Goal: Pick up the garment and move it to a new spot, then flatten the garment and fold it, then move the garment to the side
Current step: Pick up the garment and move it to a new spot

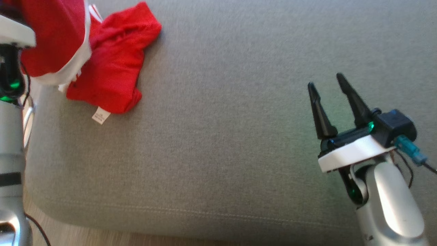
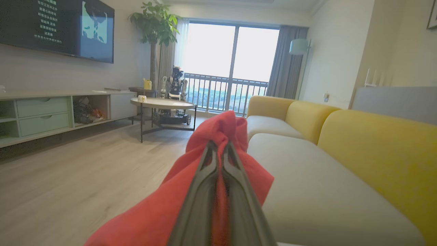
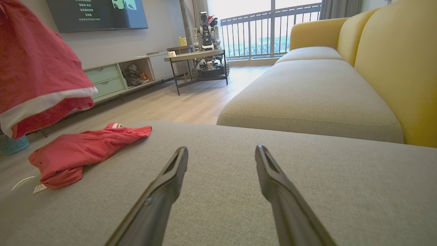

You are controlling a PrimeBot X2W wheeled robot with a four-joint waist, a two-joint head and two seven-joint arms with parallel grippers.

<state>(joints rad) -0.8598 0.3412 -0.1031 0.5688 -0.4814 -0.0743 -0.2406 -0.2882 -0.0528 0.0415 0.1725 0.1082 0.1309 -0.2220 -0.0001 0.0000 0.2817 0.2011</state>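
Note:
The garment (image 1: 112, 65) is red with a white band along one edge. Another red garment, with a white label, lies crumpled at the far left of the grey sofa cushion (image 1: 222, 136). The first garment (image 3: 37, 75) hangs raised above the cushion's left edge. In the left wrist view my left gripper (image 2: 218, 143) is shut on a bunched fold of the garment (image 2: 223, 124). In the head view the left fingers are out of the frame; the left arm (image 1: 10, 85) stands at the frame's left edge. My right gripper (image 1: 325, 80) hovers open over the cushion's right part, far from the cloth, with nothing between its fingers (image 3: 170, 177).
Yellow backrests (image 3: 392, 61) run along the sofa's far side, and a second grey seat (image 3: 307, 85) lies beyond. Off the cushion's left edge is wooden floor (image 2: 68, 177) with a round coffee table (image 2: 164, 102), another robot (image 3: 208, 30), a low TV cabinet (image 2: 51, 112) and a teal basket (image 3: 12, 145).

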